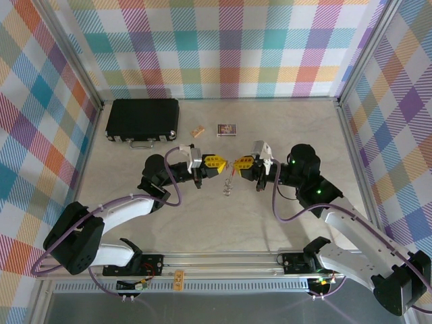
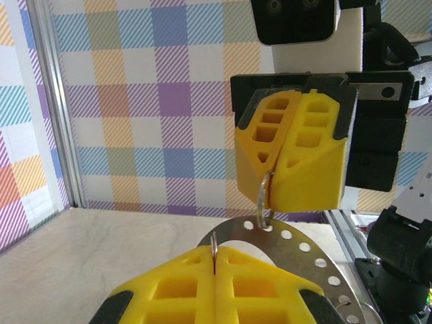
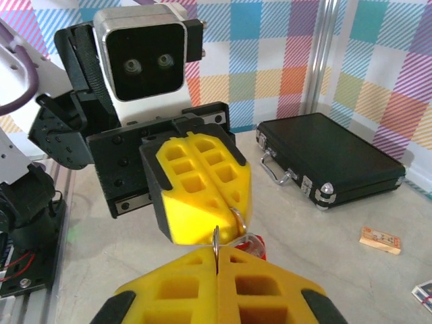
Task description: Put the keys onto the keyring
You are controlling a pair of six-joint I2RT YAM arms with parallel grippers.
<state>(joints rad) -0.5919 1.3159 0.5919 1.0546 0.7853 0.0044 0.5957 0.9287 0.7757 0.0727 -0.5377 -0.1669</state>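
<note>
At the far left of the table [image 1: 270, 223] lies a black case [image 1: 142, 120], shut. To its right sit a small tan block [image 1: 197, 131] and a printed card [image 1: 227, 129], well apart from the arms. Nearer the middle, the left gripper [image 1: 219, 164] has its yellow jaws pressed together on the thin metal keyring [image 2: 262, 199], which is held up off the table. A small red piece [image 3: 254, 244] shows just under the ring; I cannot tell whether it is a key's head or the ring's sleeve. The right gripper [image 1: 239, 162] faces the left one, almost touching it, its jaws likewise closed on the keyring.
</note>
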